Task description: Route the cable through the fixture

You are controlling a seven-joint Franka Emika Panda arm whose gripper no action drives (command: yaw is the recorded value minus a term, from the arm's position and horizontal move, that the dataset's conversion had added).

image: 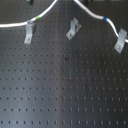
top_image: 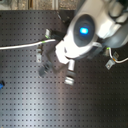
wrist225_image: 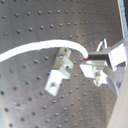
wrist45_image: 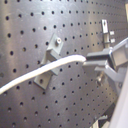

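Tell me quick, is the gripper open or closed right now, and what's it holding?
Gripper: closed on the cable, pinching the white cord near the clip bracket, as seen in both wrist views.

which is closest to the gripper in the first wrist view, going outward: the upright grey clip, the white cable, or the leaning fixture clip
1. cable: pinched in the gripper itself.
2. fixture: leaning clip just behind the cable.
3. upright clip: looks smaller, farther back on the board.
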